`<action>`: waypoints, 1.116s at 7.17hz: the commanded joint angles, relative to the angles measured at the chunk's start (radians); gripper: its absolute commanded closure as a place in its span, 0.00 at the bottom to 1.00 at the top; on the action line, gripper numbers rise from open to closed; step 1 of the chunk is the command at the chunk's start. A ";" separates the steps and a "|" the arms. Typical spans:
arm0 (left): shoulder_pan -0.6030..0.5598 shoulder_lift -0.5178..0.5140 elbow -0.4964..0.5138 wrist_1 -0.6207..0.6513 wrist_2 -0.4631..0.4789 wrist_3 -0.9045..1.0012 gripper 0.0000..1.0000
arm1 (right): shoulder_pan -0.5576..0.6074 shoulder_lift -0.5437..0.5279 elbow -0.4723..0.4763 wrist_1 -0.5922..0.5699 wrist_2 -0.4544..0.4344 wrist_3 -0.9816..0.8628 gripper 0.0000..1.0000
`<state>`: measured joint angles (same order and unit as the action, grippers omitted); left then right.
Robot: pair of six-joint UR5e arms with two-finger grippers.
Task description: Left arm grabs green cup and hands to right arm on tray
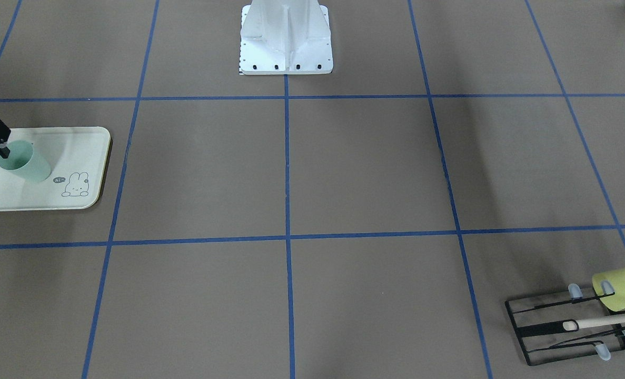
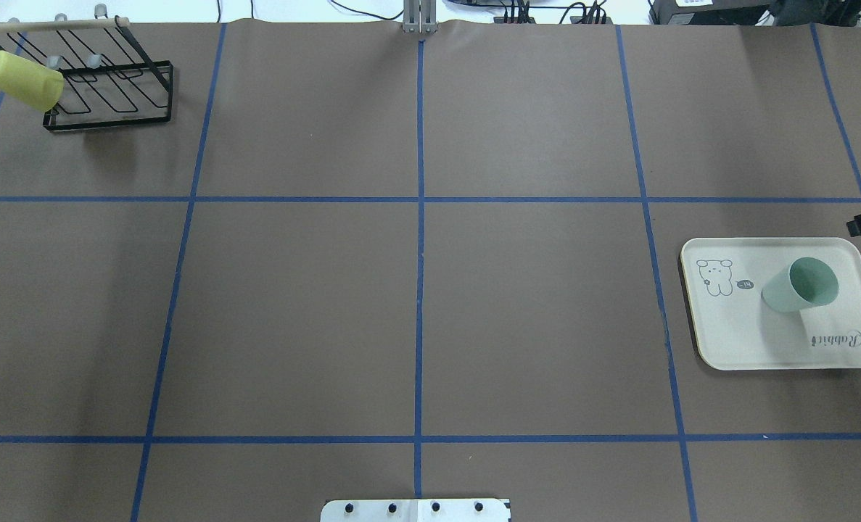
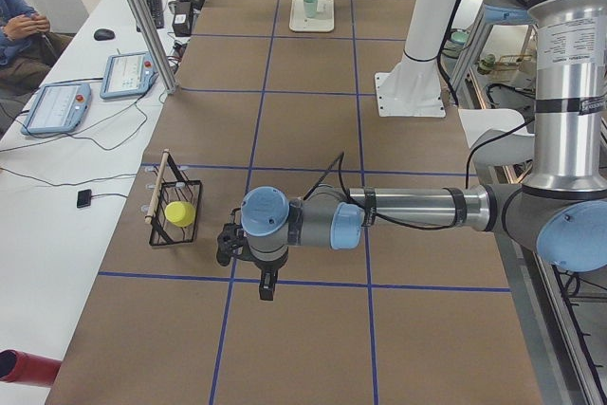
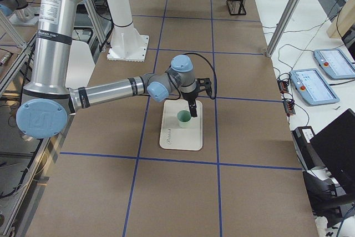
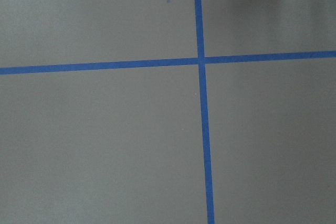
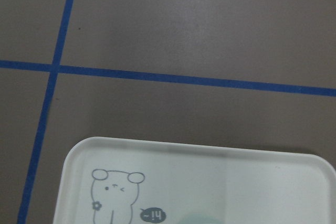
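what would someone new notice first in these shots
A mint green cup stands on the cream tray on the robot's right, with the right gripper well above it, off to one side. Far off at the opposite corner, a yellow-green cup sits on a black wire rack.

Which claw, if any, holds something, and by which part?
Nothing is held: the cup stands free on the tray, the right claw apart from it.

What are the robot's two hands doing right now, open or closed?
Left hand: cannot be told.
Right hand: cannot be told; it is well above the green cup, off to one side.
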<state>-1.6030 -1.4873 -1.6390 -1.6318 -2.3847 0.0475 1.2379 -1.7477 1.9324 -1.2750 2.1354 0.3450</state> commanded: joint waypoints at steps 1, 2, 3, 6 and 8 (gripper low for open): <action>0.000 -0.001 0.002 0.000 0.001 0.000 0.00 | 0.205 0.005 -0.022 -0.198 0.085 -0.304 0.00; 0.000 -0.002 -0.013 -0.002 -0.005 0.000 0.00 | 0.303 -0.078 -0.106 -0.192 0.049 -0.361 0.00; 0.000 -0.008 -0.012 -0.003 -0.005 0.000 0.00 | 0.304 -0.078 -0.110 -0.188 0.058 -0.362 0.00; 0.000 0.004 -0.005 -0.006 -0.005 0.000 0.00 | 0.322 -0.090 -0.164 -0.193 0.063 -0.360 0.00; -0.002 0.005 -0.010 -0.006 -0.005 0.000 0.00 | 0.321 -0.088 -0.162 -0.193 0.063 -0.350 0.00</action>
<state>-1.6041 -1.4827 -1.6478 -1.6375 -2.3899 0.0475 1.5578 -1.8369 1.7713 -1.4679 2.1976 -0.0099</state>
